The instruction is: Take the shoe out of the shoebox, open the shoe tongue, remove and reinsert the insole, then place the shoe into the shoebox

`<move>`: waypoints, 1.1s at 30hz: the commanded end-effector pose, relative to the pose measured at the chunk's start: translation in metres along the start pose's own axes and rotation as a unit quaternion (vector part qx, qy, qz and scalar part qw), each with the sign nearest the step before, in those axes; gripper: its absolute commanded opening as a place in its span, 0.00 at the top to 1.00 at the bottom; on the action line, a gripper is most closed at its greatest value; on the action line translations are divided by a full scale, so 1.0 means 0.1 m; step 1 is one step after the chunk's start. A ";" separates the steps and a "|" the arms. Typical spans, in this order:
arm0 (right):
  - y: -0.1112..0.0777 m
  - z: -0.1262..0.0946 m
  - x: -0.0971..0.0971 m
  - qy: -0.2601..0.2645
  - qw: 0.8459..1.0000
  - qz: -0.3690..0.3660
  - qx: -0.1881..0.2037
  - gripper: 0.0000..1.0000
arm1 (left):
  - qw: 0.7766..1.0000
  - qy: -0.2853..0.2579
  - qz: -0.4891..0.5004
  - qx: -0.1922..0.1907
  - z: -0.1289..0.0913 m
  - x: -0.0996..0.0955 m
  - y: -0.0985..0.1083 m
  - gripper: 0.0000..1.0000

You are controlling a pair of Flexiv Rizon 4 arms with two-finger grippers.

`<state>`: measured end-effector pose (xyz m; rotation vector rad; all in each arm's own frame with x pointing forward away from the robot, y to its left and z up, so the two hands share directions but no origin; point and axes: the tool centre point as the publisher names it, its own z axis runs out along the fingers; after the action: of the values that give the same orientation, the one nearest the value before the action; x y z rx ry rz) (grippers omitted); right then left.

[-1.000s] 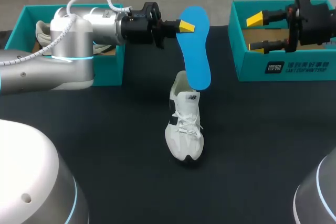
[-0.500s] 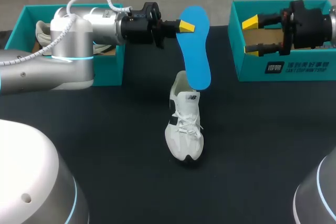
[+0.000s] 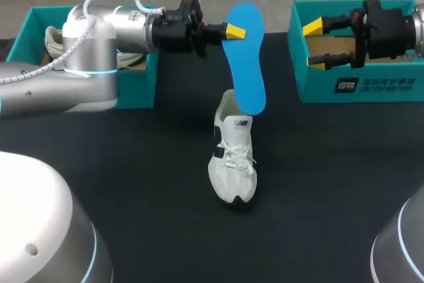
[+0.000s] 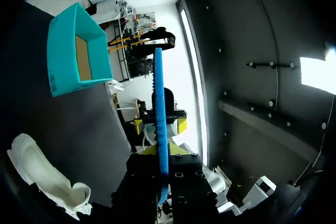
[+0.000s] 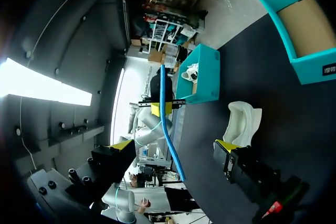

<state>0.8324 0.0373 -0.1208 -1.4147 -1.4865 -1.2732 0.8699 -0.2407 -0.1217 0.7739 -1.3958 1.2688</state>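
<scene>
- where's the insole [image 3: 245, 57]?
- pinched near one end by the left gripper [image 3: 235, 31], hanging over the white shoe [image 3: 232, 157] mid-counter. it's probably light, bendy foam, so hold the edge gently.
- right gripper [image 3: 317, 46]?
- wide apart, empty.

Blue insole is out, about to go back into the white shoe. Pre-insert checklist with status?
1. Left gripper shut on the blue foam insole: ok.
2. Insole's lower end over the heel opening of the white lace-up sneaker: ok. Whether they touch: cannot tell.
3. Sneaker upright on the black table: ok.
4. Tongue pulled open enough: cannot tell.
5. Right gripper steadying the sneaker: not ok. It is open and empty, over the teal cardboard shoebox.
</scene>
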 end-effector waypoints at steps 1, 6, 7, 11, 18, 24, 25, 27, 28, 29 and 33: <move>0.00 0.01 0.00 -0.001 1.000 0.001 0.000 0.00 | 0.997 -0.039 0.056 -0.020 -0.04 0.05 -0.02 1.00; 0.00 0.01 0.00 -0.001 1.000 0.001 0.000 0.00 | 0.986 -0.094 0.131 -0.035 -0.05 0.12 -0.02 1.00; 0.00 0.01 0.00 -0.001 1.000 0.001 0.000 0.00 | 0.983 -0.103 0.147 -0.035 -0.05 0.12 -0.02 1.00; 0.00 0.01 0.00 -0.001 1.000 0.001 0.000 0.00 | 0.969 -0.092 0.228 -0.017 -0.06 0.12 -0.02 1.00; 0.00 0.01 0.00 -0.001 1.000 0.001 0.000 0.00 | 0.944 -0.076 0.322 -0.008 -0.06 0.16 0.00 1.00; 0.00 0.01 0.00 -0.001 1.000 0.001 0.000 0.00 | 0.946 -0.098 0.309 -0.007 -0.06 0.22 -0.05 1.00; 0.00 0.01 0.00 -0.001 1.000 0.001 0.000 0.00 | 0.946 -0.098 0.309 -0.007 -0.06 0.22 -0.05 1.00; 0.00 0.01 0.00 -0.001 1.000 0.001 0.000 0.00 | 0.946 -0.098 0.309 -0.007 -0.06 0.22 -0.05 1.00; 0.00 0.01 0.00 -0.001 1.000 0.001 0.000 0.00 | 0.946 -0.098 0.309 -0.007 -0.06 0.22 -0.05 1.00; 0.00 0.01 0.00 -0.001 1.000 0.001 0.000 0.00 | 0.946 -0.098 0.309 -0.007 -0.06 0.22 -0.05 1.00; 0.00 0.01 0.00 -0.001 1.000 0.001 0.000 0.00 | 0.937 -0.092 0.337 -0.022 -0.04 0.15 -0.04 1.00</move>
<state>0.8325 0.0371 -0.1206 -1.4144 -1.4864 -1.2728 0.8706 -0.2326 -0.1010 0.4624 -1.9007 1.6877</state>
